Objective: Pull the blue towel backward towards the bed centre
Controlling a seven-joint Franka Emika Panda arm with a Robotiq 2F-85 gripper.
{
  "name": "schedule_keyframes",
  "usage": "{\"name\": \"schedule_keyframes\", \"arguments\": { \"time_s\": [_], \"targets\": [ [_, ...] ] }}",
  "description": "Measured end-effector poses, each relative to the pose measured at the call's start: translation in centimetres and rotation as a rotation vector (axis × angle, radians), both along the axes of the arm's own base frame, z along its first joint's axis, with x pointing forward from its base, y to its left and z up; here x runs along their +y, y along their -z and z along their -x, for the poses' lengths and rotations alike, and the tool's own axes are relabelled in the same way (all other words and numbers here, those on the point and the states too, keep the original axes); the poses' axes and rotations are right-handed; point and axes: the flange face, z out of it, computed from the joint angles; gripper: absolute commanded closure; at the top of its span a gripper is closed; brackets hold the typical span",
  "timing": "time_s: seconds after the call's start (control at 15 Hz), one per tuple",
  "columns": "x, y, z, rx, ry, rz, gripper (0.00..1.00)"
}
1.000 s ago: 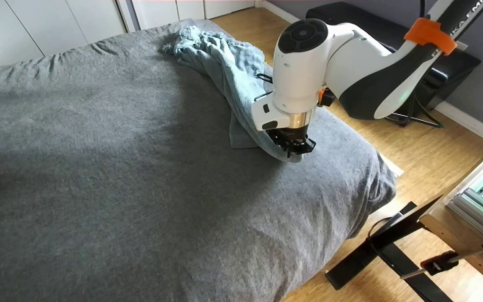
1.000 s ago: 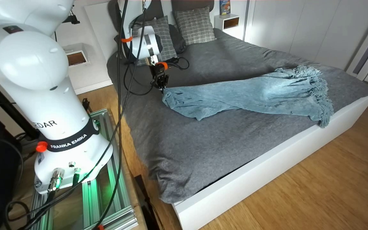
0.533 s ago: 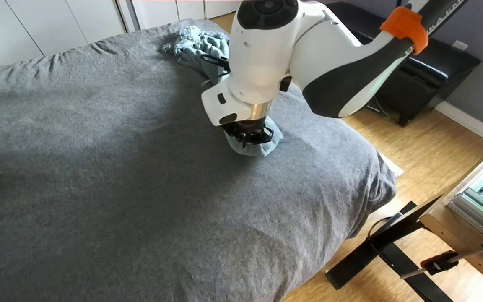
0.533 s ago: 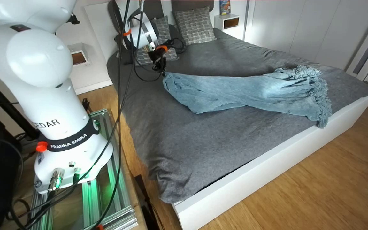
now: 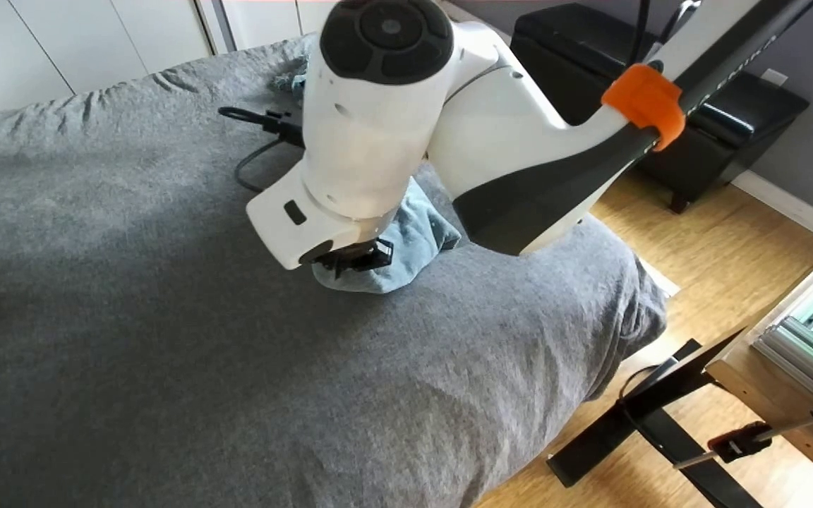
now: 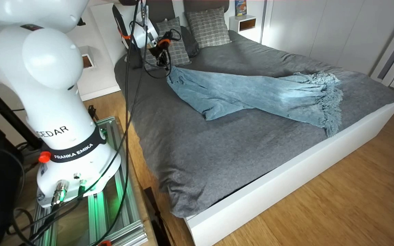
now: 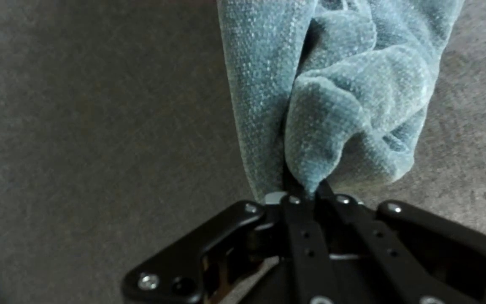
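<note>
The blue towel lies lengthwise across the grey bed, with its fringed end near the white footboard. My gripper is at the opposite end of the towel, on the side near the pillows. In the wrist view my gripper is shut on a pinched fold of the towel, which bunches and hangs in front of the fingers. In an exterior view my gripper is over the near end of the towel, and the arm hides most of the rest.
Patterned pillows stand at the headboard, close behind the arm. A white footboard edges the bed. A cable loop sticks out from the wrist. A black bench stands beyond the bed.
My gripper has moved toward the pillow side, pulling the held towel end along. The fringed end has slid inward, away from the footboard edge.
</note>
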Motion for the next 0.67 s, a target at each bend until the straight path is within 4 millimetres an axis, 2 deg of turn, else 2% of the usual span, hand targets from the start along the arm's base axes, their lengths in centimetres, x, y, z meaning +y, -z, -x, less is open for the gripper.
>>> {"name": "schedule_keyframes", "arguments": {
  "time_s": [0.33, 0.67],
  "targets": [
    [5.0, -0.3, 3.2, -0.037, -0.194, -0.006, 0.98],
    [8.0, 0.4, 5.3, -0.031, -0.368, -0.012, 0.98]
  ]
}}
